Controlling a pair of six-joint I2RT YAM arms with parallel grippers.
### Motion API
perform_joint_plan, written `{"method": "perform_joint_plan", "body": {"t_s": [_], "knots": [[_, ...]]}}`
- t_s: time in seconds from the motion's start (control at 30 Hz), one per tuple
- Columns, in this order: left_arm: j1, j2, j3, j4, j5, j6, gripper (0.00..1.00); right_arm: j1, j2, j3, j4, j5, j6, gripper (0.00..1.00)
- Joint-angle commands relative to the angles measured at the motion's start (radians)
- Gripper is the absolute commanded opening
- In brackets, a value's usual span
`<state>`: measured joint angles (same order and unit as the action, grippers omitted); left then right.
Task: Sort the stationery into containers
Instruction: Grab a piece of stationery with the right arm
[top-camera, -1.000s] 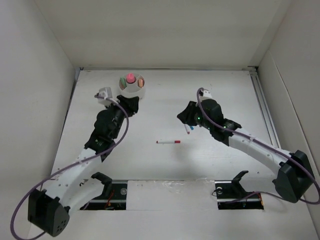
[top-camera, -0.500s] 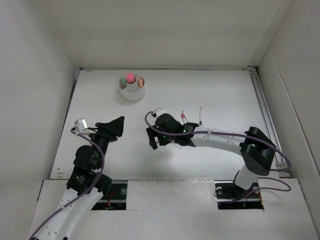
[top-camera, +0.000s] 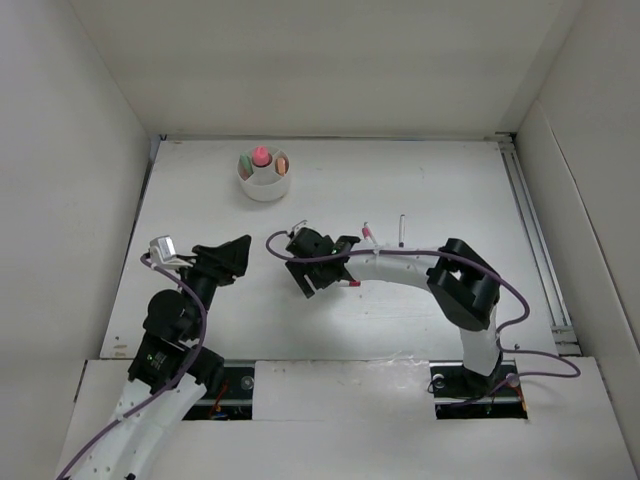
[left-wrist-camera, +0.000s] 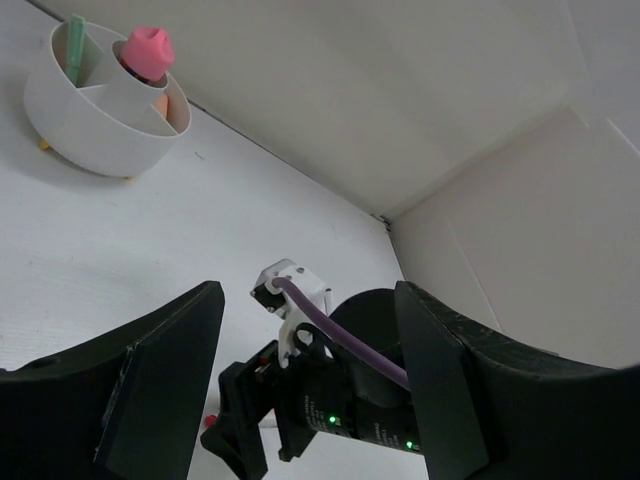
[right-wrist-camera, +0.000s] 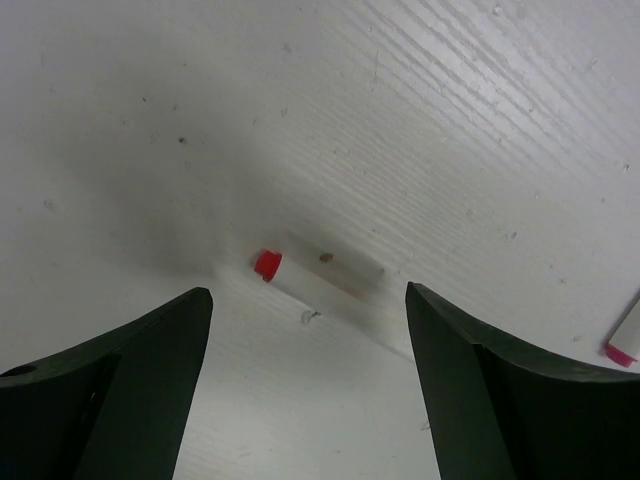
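The pick-up step was in hand: the right gripper (right-wrist-camera: 305, 300) hung with jaws apart over the red-capped pen (right-wrist-camera: 325, 272) at frame centre, which next required lowering, closing and carriage to the divided cup (top-camera: 265, 192) at upper left.

A round white plastic cup (top-camera: 262, 193), divided inside into compartments, stands upright near the back edge of the table (top-camera: 450, 180), left of centre. It holds a pink-capped bottle (left-wrist-camera: 147, 50), a green pen (left-wrist-camera: 76, 35) and an orange piece (left-wrist-camera: 160, 102) (each in its own compartment). A short white pen with a red cap (right-wrist-camera: 325, 272) lies flat mid-table. A pink-tipped white pen (top-camera: 369, 233) and a thin white pen (top-camera: 402, 228) lie near it, apart.
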<state>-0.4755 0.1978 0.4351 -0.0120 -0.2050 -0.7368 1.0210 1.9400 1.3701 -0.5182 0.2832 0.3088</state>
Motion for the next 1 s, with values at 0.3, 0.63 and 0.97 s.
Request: {"method": "perform_joint_plan", "body": {"t_s": [0.3, 0.63, 0.97], "knots": [[0.002, -0.052, -0.009, 0.064, 0.025, -0.021, 0.7, -0.008, 0.073, 0.084, -0.095, 0.024, -0.063, 0.59], [0.002, -0.043, -0.028, 0.095, 0.036, -0.021, 0.7, -0.038, 0.082, 0.064, -0.086, -0.058, -0.083, 0.35], [0.002, -0.014, -0.029, 0.095, 0.058, -0.021, 0.7, -0.067, 0.171, 0.144, -0.072, -0.098, -0.102, 0.47]]}}
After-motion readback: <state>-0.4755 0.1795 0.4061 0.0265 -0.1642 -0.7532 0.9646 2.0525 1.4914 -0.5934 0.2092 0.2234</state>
